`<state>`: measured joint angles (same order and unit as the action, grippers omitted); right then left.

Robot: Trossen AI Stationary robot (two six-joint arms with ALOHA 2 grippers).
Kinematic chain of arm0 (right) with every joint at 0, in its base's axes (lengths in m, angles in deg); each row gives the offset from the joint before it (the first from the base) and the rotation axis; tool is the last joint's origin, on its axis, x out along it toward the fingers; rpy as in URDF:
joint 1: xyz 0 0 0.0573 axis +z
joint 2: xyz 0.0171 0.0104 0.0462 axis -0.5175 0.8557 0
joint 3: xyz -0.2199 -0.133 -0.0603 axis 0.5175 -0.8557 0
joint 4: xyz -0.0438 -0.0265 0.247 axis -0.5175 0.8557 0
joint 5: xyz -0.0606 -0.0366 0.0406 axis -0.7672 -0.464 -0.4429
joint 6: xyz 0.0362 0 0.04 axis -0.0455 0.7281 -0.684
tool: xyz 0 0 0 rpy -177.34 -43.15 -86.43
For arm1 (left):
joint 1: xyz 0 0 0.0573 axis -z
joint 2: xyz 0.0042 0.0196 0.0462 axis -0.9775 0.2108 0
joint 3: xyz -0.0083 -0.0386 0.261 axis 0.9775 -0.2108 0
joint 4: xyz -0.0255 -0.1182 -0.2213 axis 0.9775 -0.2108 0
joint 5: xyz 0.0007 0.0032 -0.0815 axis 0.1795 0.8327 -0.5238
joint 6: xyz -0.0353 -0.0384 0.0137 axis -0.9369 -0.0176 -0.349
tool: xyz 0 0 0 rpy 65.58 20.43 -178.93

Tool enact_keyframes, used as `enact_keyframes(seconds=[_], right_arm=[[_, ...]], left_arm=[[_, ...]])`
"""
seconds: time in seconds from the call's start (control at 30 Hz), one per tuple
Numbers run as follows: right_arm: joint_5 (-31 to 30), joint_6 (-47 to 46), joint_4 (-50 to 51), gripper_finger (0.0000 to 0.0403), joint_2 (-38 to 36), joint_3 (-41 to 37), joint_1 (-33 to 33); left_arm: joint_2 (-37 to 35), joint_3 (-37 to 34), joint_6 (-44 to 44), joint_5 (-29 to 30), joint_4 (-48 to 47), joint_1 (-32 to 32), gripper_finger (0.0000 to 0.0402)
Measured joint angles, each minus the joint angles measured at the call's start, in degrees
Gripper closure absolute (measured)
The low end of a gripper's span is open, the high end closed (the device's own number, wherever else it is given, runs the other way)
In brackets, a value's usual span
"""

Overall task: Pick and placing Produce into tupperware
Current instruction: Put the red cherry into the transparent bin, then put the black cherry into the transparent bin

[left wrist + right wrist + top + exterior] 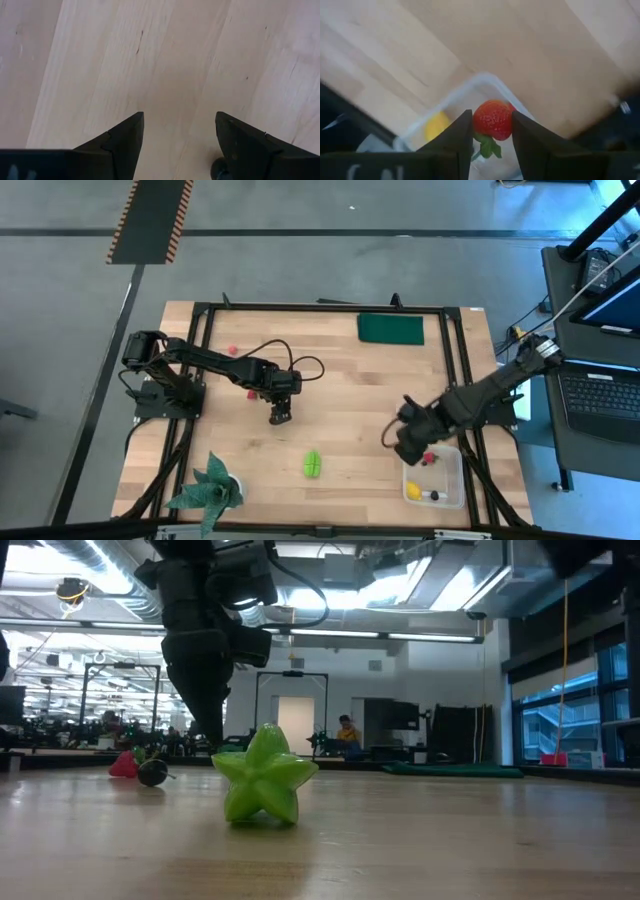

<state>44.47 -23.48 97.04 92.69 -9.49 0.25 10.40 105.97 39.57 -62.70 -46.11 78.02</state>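
The pale wooden tabletop (340, 390) carries everything, with the clear, shallow, round-cornered plastic tupperware box (455, 480) at its near right corner. Inside the box lie a yellow lemon-like toy fruit (412, 491) and a tiny dark berry (434, 495).

The right pincer (492, 132) hangs over the box's edge, its fingers closed on a small red toy strawberry (493, 119); in its wrist view the box rim and the lemon show directly beyond the berry, so a release looks to need only a slight reach inward.

The left pincer (177, 132) points down at bare wood near mid-table, its fingers set apart and holding nothing.

The bright green ridged star-shaped toy fruit (313, 464) lies on the tabletop between the two arms, nearer the left pincer, toward the table's near edge from it. Its long axis runs roughly front to back.

A small red berry (233, 350) rests far left.
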Motion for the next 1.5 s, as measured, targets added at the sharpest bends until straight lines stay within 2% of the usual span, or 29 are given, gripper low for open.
enact_keyframes(seconds=[0.13,0.3,0.67,0.87,1.13,1.3,1.5], right_arm=[[-1.5,-7.8,2.6,0.0279,2.0,0.0,4.8],[-1.5,-14.0,0.7,0.0279,5.5,0.0,9.1],[-0.7,-21.7,-3.9,0.0279,15.1,0.0,15.2],[0.5,-22.1,-6.1,0.0279,18.5,0.0,16.1],[0.5,-21.2,-6.4,0.0275,18.9,0.0,16.1],[0.6,-19.5,-6.2,0.0251,18.9,0.0,16.1],[1.1,-17.9,-6.2,0.0204,18.9,0.0,16.1]], left_arm=[[0.0,0.0,0.0,0.0,0.0,0.0,0.0165],[0.0,0.0,0.1,0.0,0.1,0.0,0.0165],[0.0,0.0,2.6,0.0,0.1,0.0,0.0165],[0.0,0.0,2.8,0.0,0.1,0.0,0.0165],[0.0,0.0,2.8,0.0,0.1,0.0,0.0165],[0.0,0.0,2.8,0.0,0.1,0.0,0.0165],[0.0,0.0,2.8,0.0,0.2,0.0,0.0165]])
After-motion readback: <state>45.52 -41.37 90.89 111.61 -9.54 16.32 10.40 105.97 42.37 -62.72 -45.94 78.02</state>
